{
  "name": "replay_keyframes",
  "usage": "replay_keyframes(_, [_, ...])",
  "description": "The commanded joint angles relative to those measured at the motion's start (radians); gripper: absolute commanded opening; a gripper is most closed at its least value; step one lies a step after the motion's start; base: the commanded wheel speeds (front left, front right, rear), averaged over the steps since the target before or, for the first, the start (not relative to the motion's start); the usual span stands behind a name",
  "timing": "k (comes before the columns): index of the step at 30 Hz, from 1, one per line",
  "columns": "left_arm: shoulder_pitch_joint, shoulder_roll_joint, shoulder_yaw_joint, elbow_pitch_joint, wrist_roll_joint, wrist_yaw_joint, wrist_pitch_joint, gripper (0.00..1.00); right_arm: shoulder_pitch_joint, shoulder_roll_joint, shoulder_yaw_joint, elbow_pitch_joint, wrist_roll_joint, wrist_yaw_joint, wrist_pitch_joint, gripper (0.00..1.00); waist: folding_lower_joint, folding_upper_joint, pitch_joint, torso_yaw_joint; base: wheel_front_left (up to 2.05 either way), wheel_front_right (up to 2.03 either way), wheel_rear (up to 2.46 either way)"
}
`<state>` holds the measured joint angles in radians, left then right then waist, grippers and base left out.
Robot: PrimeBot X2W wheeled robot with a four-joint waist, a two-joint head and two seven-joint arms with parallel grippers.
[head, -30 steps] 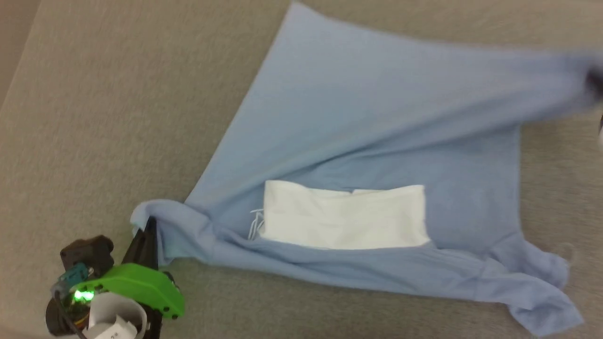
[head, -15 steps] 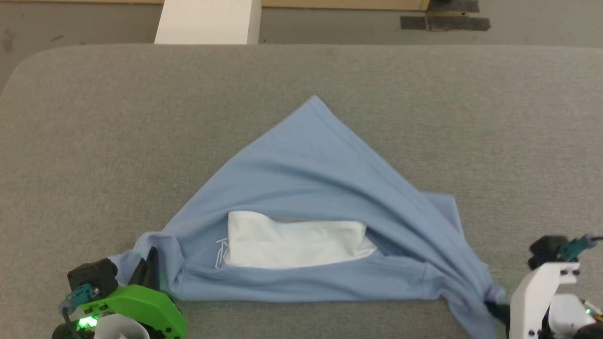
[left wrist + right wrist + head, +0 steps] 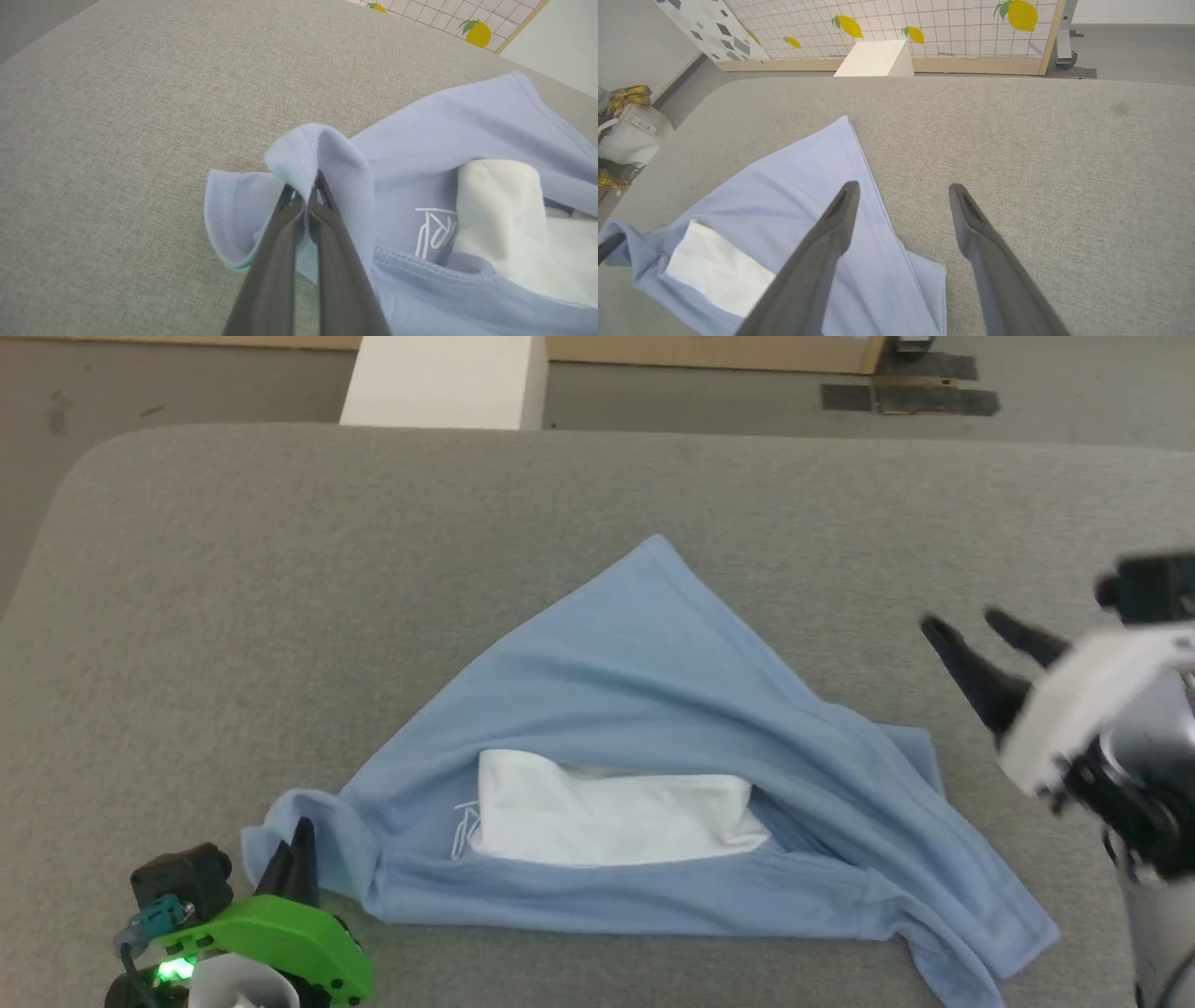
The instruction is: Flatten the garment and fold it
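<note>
The light blue garment point(image 3: 653, 728) lies crumpled in a rough triangle on the grey table point(image 3: 280, 569), with a white fabric patch point(image 3: 607, 812) showing near its front edge. My left gripper point(image 3: 301, 835) is shut on the garment's left corner; the left wrist view shows the pinched garment fold point(image 3: 317, 154) over the left gripper point(image 3: 303, 191), beside white lettering point(image 3: 434, 231). My right gripper point(image 3: 962, 621) hangs open above the table, to the right of the garment and clear of it. In the right wrist view the right gripper point(image 3: 901, 189) is empty, with the garment point(image 3: 803, 186) below and to the left.
A white box point(image 3: 443, 378) stands on the floor beyond the table's far edge, in front of a tiled panel with lemon prints point(image 3: 971, 28). A pile of bags and checked cloth point(image 3: 621, 126) sits off the table's left side. Bare grey table surrounds the garment.
My right gripper has let go of the garment's right end, opened, and risen away toward the table's far edge. The released cloth has dropped flat on the table. The left gripper keeps its hold.
</note>
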<state>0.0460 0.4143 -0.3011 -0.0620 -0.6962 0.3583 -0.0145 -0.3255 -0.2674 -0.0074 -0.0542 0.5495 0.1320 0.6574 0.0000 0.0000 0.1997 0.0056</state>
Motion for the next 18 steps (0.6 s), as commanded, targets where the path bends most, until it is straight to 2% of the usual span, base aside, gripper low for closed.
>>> replay_keyframes(1, [-0.006,-0.004,-0.003,-0.007,0.000,0.007,-0.001,0.00,-0.054,0.005,0.025,0.038,-0.026,-0.001,-0.014,1.00,0.0000,0.0000,0.038,0.048,0.00,0.00,0.00])
replay_keyframes(8, [-0.066,-0.020,-0.051,-0.018,0.027,-0.013,0.003,0.00,-0.326,0.025,0.221,0.285,-0.182,-0.001,-0.020,1.00,0.0000,0.0000,0.139,0.181,0.00,0.00,0.00])
replay_keyframes(14, [-0.102,-0.046,-0.083,-0.014,0.037,-0.030,-0.006,0.00,-0.506,0.045,0.308,0.487,-0.309,-0.001,0.033,1.00,0.0000,0.0000,0.216,0.270,0.00,0.00,0.00])
replay_keyframes(18, [-0.118,-0.066,-0.098,0.002,0.032,-0.041,-0.013,0.00,-0.592,0.053,0.349,0.614,-0.400,-0.001,0.095,1.00,0.0000,0.0000,0.248,0.297,0.00,0.00,0.00])
